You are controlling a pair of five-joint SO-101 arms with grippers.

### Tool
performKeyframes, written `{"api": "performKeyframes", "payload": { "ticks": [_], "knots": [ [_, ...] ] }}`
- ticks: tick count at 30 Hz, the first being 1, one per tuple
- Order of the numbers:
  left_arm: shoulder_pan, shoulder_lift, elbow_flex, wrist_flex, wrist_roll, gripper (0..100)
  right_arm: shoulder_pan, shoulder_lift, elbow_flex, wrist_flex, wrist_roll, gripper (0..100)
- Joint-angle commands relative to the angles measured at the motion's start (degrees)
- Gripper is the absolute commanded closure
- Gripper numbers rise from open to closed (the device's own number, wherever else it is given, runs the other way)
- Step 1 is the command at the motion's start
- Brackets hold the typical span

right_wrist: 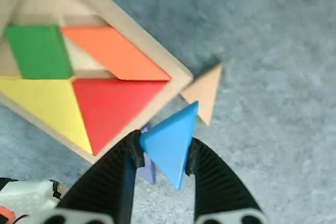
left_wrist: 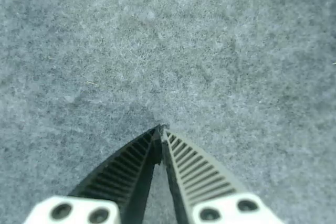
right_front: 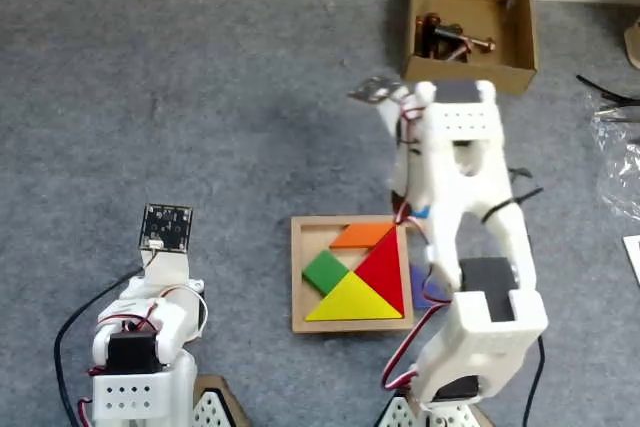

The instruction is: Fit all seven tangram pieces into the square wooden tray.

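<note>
- The right end effector is pictured clamped on a blue triangle, held just off the right side of the square wooden tray.
- The left end effector is seen pressed together on nothing, over bare grey worktop at the near left, well apart from the tray.
- Four pieces are counted in the tray: an orange parallelogram, a green square, a red triangle and a yellow triangle.
- Three are counted outside it: the held blue one, a tan triangle lying just beside the tray's corner, and a purple piece half hidden beneath the right end effector.
- Bare wood shows in the tray's far-left part, so that is judged the likely seat for the blue triangle.
- For a clean fit, the piece would best be carried across above the seated pieces and turned until its edges run parallel to the rim and the green square. It would then be lowered flat and only afterwards let go, since a tilted drop could ride up on a neighbour.
- One cardboard box is seen at the far right.
</note>
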Motion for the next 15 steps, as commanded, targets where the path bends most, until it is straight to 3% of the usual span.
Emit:
{"api": "performKeyframes", "payload": {
  "ticks": [1,9,15],
  "knots": [
    [-0.57,0.13,1.19,0.26,0.26,99,-5.05,-1.01,-3.12,1.01,0.53,98.9],
    [-0.57,0.13,1.19,0.26,0.26,99,-12.62,-6.20,0.84,0.40,0.88,99.0],
    [-0.57,0.13,1.19,0.26,0.26,99,-15.25,-17.19,16.75,-8.92,4.48,99.0]
  ]
}}
